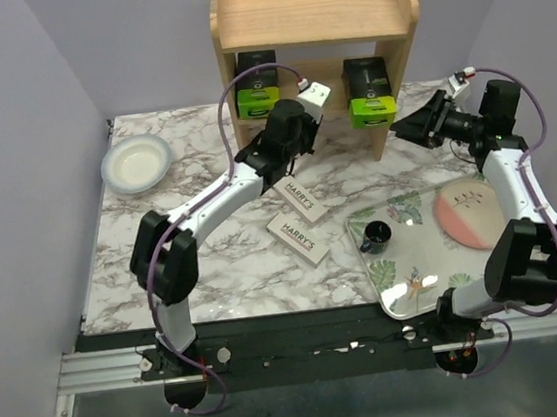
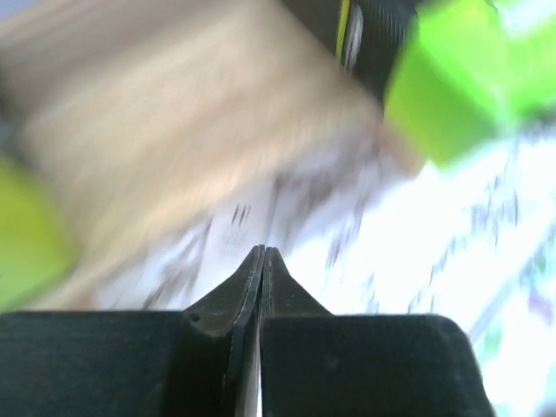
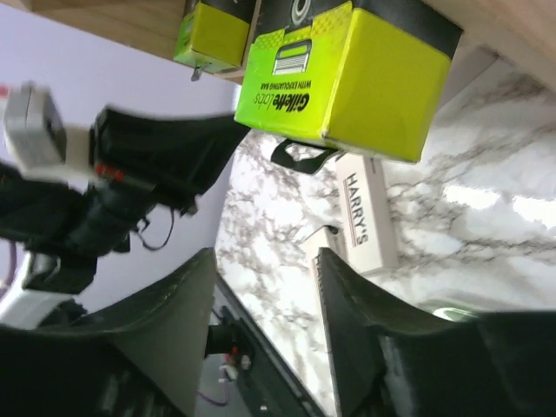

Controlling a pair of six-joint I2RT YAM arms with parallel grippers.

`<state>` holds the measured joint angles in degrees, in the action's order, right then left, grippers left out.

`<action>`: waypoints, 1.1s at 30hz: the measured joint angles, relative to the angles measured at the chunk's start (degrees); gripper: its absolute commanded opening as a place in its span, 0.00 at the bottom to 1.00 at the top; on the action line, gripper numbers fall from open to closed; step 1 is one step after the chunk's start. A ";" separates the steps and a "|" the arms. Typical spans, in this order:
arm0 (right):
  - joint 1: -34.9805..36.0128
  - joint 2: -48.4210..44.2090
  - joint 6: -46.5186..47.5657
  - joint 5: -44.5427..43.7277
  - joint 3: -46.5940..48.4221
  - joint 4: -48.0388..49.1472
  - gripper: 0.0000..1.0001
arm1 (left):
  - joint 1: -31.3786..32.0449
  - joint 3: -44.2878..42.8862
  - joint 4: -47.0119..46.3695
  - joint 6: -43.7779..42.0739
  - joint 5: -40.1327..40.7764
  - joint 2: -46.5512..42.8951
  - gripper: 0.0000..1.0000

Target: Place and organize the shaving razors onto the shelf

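packs: two black ones with lime ends, both on the shelf's (image 1: 312, 13) lower tier. The left pack (image 1: 258, 95) and the right pack (image 1: 371, 100) stand apart with a gap between them.
Harry's boxes: two show from above, lying flat and askew on the tabletop (image 1: 236, 274), near of the shelf. The far box (image 1: 301, 202) is just beside the near box (image 1: 298, 239). A third is partly seen in the right wrist view.
handling: the boxes look like slim printed card. They are likely light and stiff, with smooth faces that could slide in a loose pinch and walls that could dent under a hard one.
hold: probably across the narrow width at mid-length, fingers down along the two long edges. Lying flat, they leave little side to catch.
shelf: light wood, at the far edge. No pack shows on the top tier.
left tool (image 2: 263, 254): fingers pressed together with nothing between them. It hangs in front of the lower tier, between the two packs. Its wrist view is blurred.
right tool (image 3: 265, 261): fingers spread and empty. It is right of the shelf, pointing left at the right pack.
step: the packs seem placed, and the boxes are not yet shelved.
right side, near: tray (image 1: 409, 289) carrying a cup (image 1: 375, 236) and a pink plate (image 1: 470, 212).
left side, far: white bowl (image 1: 135, 162).
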<state>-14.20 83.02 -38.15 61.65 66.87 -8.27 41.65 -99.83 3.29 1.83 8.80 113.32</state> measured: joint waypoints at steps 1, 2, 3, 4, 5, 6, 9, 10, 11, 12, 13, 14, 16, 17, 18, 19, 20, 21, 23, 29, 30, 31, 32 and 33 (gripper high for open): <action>0.04 -0.28 0.98 -0.24 -0.17 -0.31 0.34 | -0.26 6.45 -0.94 -1.44 -1.33 -4.94 0.09; 0.37 -0.70 1.51 -0.50 -0.39 -0.90 0.24 | -0.39 10.14 -0.92 -2.16 -2.08 -8.41 0.09; 0.66 -1.33 2.67 -1.09 -0.59 -1.57 0.07 | -0.52 14.43 -1.11 -3.72 -4.09 -13.49 0.08; 1.22 -1.86 4.33 -2.03 -0.76 -2.05 0.04 | -0.52 18.93 -2.56 -5.51 -6.62 -18.36 0.08; 1.68 -2.12 4.48 -2.45 -0.90 -2.21 0.03 | -0.46 21.27 -2.89 -6.56 -7.93 -21.38 0.08; 2.73 -2.54 5.29 -3.15 -1.07 -2.32 0.02 | -0.28 24.81 -3.26 -8.55 -10.25 -26.47 0.08; 5.35 -2.91 6.54 -5.60 -1.38 -2.10 0.02 | 0.11 31.80 -4.76 -13.31 -15.06 -36.50 0.06; 5.99 -2.86 6.54 -6.14 -1.38 -2.08 0.02 | 0.37 34.23 -4.48 -15.06 -15.67 -40.09 0.05; 6.75 -2.51 6.47 -6.82 -1.38 -1.90 0.02 | 0.48 36.09 -3.91 -16.83 -15.87 -42.34 0.04; 7.30 -2.10 6.38 -7.39 -1.33 -1.51 0.02 | 0.50 37.81 -2.51 -18.32 -15.82 -44.35 0.01; 7.67 -1.20 6.21 -7.85 -0.94 -1.53 0.02 | 0.46 39.34 -1.14 -19.74 -15.34 -45.88 0.00; 7.91 0.20 5.97 -8.26 -0.07 -1.44 0.02 | 0.46 40.24 -0.13 -20.50 -14.67 -46.60 0.00; 7.98 2.62 5.38 -8.81 1.57 -1.25 0.02 | -0.02 41.97 3.78 -21.18 -12.17 -47.69 0.00; 7.98 4.28 4.98 -9.03 2.62 -1.14 0.02 | -0.46 42.23 5.99 -21.16 -10.97 -47.78 0.00; 7.98 6.03 4.59 -9.22 3.87 -0.63 0.02 | -1.11 42.23 8.26 -21.18 -9.86 -47.78 0.00; 7.98 6.91 4.02 -9.44 4.50 -0.33 0.02 | -1.55 42.23 9.38 -21.18 -9.29 -47.80 0.00; 7.98 8.52 3.43 -9.66 5.46 0.04 0.02 | -2.25 42.23 11.19 -21.20 -8.37 -48.00 0.00; 7.98 9.20 2.93 -9.68 5.99 0.13 0.02 | -2.99 42.23 12.61 -21.31 -7.93 -48.24 0.00; 7.98 11.04 1.95 -9.81 7.21 0.72 0.02 | -3.78 42.23 13.64 -21.33 -7.67 -48.63 0.00; 7.98 16.20 -0.26 -9.90 12.76 1.68 0.03 | -4.81 42.23 13.73 -21.86 -7.52 -48.19 0.00; 7.98 16.63 -0.52 -9.94 13.09 2.01 0.03 | -4.83 42.23 13.66 -21.94 -7.52 -48.02 0.00; 7.98 16.98 -0.85 -9.97 13.40 2.21 0.04 | -4.83 42.23 13.66 -21.99 -7.52 -47.80 0.00; 7.98 17.51 -1.27 -9.99 13.70 2.64 0.04 | -4.83 42.23 13.66 -22.01 -7.52 -47.71 0.00; 7.98 17.84 -1.66 -10.29 13.88 3.08 0.04 | -4.83 42.23 13.66 -22.01 -7.54 -47.71 0.00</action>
<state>-6.22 100.86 -39.81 51.35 80.75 -5.19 36.82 -57.60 16.95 -20.18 1.26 65.60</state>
